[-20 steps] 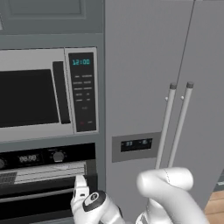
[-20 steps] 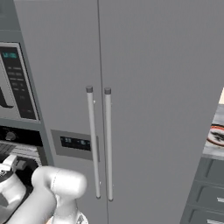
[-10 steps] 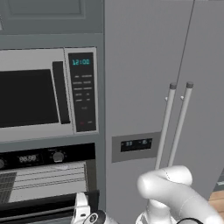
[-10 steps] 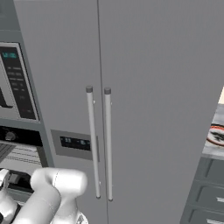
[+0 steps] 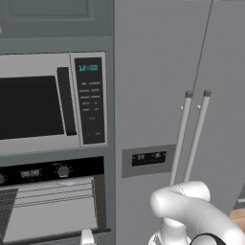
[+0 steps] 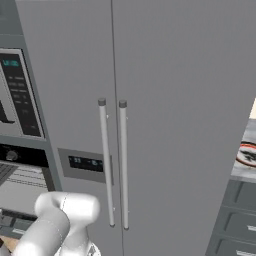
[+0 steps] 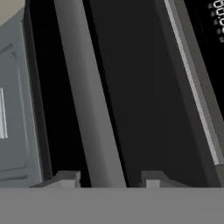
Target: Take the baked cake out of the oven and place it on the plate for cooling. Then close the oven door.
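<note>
In the hand view my gripper (image 7: 107, 179) is open around the oven door's long silver handle (image 7: 87, 109). A fingertip (image 7: 65, 178) stands on each side of the bar with a small gap. The black glass oven door (image 7: 131, 87) lies behind the bar, and the oven's display digits show at the top right. In the left base view, the oven (image 5: 52, 210) shows its knobs and wire racks below the microwave. The plate (image 6: 247, 154) sits on the counter at the far right with something dark on it. Whether that is the cake is too small to tell.
A silver-framed microwave (image 5: 48, 103) sits above the oven. A tall grey fridge (image 5: 158, 72) with two vertical bar handles (image 5: 191, 139) stands right of it. Grey drawers (image 6: 240, 225) sit under the counter at the right. My arm's white elbow (image 5: 182, 201) rises in front of the fridge.
The hand has sunk toward the bottom edge of the left base view. The oven door has swung further open.
</note>
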You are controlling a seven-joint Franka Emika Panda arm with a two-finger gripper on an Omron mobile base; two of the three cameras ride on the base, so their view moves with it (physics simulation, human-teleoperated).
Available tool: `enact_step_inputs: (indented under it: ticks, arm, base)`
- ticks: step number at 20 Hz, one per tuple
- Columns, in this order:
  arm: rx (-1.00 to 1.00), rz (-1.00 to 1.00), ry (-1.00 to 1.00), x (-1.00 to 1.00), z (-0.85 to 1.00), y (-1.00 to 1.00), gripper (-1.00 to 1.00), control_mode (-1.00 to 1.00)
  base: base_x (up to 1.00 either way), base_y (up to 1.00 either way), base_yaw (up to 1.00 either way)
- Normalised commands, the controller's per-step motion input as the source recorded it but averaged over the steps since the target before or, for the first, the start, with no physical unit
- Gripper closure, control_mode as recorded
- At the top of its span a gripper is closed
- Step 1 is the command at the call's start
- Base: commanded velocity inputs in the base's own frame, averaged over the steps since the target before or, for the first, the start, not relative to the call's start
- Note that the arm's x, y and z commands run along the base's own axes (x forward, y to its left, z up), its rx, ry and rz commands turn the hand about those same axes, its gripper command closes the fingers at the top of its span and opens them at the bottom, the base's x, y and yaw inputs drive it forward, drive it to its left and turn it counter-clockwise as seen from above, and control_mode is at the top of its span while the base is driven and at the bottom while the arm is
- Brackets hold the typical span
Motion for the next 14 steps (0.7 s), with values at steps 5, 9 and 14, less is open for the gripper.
enact_step_inputs:
  ticks: [5,9,14]
  arm:
    - [0.01,-0.04,0.12,0.00,0.00,0.05,-1.00,-1.00]
    - [0.02,-0.03,0.09,-0.09,0.00,0.00,-1.00,-1.00]
    - [0.04,0.00,0.01,-0.43,0.00,0.00,-1.00,-1.00]
  base:
    - [0.00,0.00,0.00]
    - [0.00,0.00,0.00]
    - [0.00,0.00,0.00]
